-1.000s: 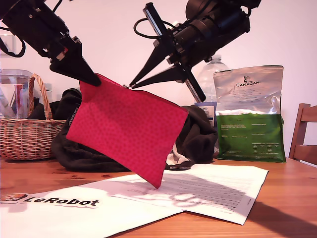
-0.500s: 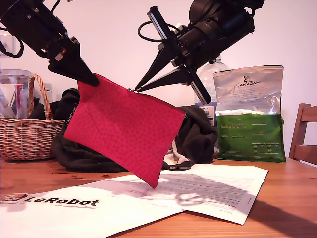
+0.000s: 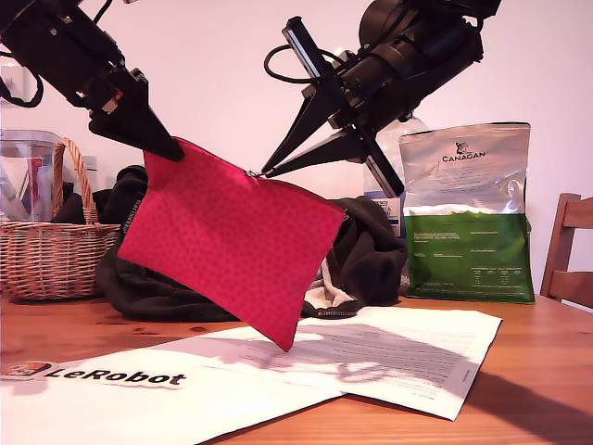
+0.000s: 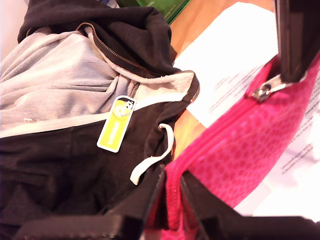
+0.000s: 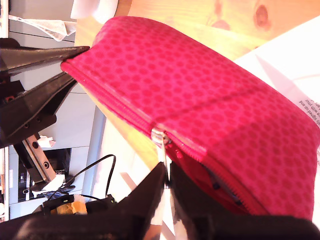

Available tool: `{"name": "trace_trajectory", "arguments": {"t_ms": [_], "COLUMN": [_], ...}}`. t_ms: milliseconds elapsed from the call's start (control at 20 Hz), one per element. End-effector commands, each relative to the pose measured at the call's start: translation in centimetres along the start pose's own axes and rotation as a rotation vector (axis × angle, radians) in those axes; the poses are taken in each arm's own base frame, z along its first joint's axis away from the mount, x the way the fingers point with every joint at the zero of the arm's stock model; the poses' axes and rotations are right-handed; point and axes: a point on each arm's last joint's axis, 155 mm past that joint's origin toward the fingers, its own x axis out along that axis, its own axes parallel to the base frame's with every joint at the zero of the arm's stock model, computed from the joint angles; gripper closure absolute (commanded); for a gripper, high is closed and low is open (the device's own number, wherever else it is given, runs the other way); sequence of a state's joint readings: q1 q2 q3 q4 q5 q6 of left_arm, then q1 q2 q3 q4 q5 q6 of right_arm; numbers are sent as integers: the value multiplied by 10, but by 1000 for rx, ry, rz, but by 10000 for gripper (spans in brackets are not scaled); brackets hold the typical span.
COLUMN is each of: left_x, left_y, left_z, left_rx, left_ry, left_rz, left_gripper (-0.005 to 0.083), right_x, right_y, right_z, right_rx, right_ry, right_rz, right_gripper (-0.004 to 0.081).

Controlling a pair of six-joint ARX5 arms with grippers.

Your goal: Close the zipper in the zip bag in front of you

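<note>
The zip bag is pinched at its corner by my first gripper; the zipper pull is held by my second gripper, part zipped, part left open.

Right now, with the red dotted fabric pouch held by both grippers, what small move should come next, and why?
Probably slide my second gripper, shut on the small silver pull tab, along the red zipper away from my first gripper, which clamps a corner of the red fabric pouch: beyond the tab the zipper gapes open.
</note>
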State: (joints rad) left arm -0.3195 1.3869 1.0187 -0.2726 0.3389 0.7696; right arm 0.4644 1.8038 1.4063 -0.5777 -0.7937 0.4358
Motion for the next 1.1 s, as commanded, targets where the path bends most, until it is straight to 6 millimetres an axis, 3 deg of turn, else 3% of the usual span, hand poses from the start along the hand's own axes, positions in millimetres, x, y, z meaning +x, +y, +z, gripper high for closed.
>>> {"name": "trace_trajectory", "arguments": {"t_ms": [0,1050], "left_x": [-6,-8], "left_y": [19,25], "left_z": [1,-5], "left_rx": [-2,4], "left_ry": [-14,-1], "left_rz": [58,74], "left_gripper": [795,795], "right_x": [3,-7], "right_y": [-21,-42], "right_z": [-5,-13], "right_rx": [40,34], "right_ry": [20,46], "right_rz": [-40,-103], "right_gripper": [783,783]}}
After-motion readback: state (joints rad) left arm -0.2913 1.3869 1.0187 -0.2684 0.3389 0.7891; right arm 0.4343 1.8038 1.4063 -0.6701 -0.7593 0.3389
